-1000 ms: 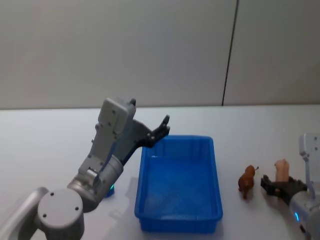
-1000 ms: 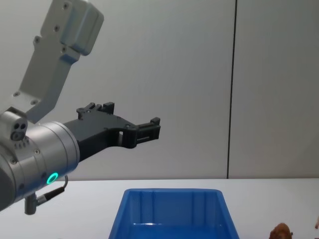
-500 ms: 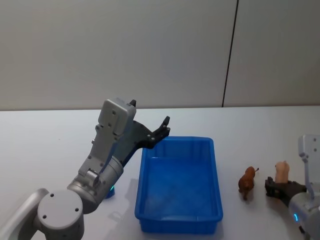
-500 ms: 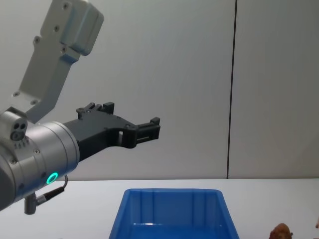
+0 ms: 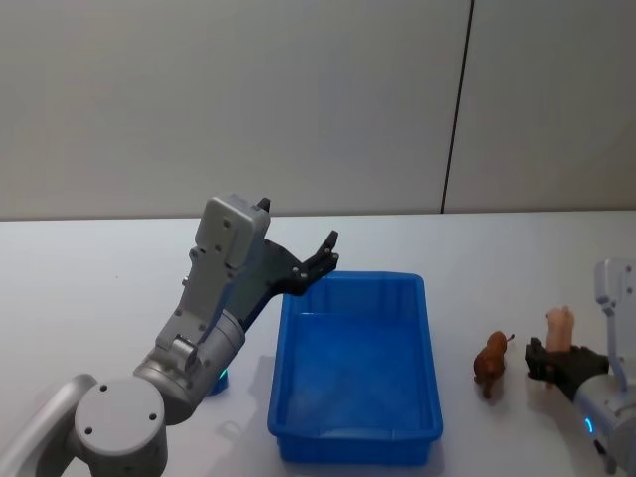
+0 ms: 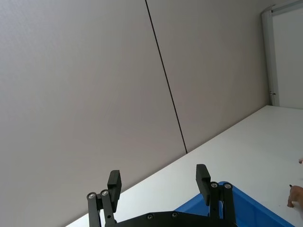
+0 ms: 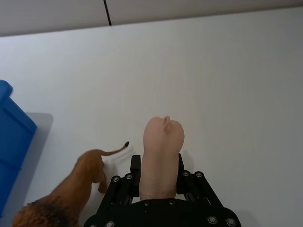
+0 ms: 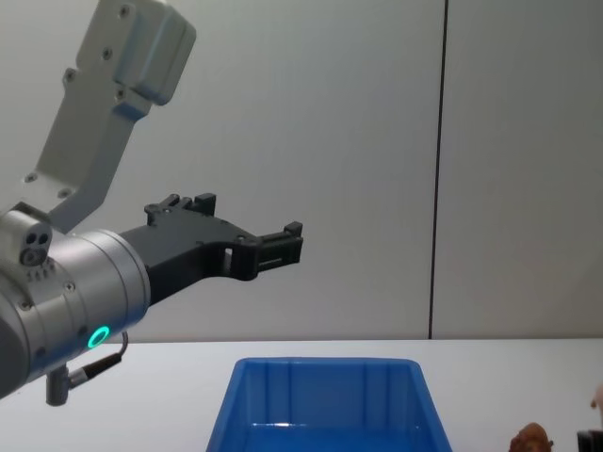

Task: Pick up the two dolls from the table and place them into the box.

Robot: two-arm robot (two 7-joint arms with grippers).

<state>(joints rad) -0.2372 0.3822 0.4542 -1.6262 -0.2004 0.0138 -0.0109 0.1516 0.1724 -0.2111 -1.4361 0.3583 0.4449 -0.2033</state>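
One pig (image 7: 163,137) in right claw (image 7: 157,161), left claw (image 5: 325,250) raised

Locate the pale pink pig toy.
In the head view the pale pink pig toy is on the robot's right, clamped in the right gripper, with the reddish-brown toy animal beside it toward the bright blue plastic bin.

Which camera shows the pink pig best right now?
The right wrist view: the pink pig sits large and close, held between the right tool's fingers. The head view shows it small near the right edge; the chest and left wrist views catch slivers at an edge.
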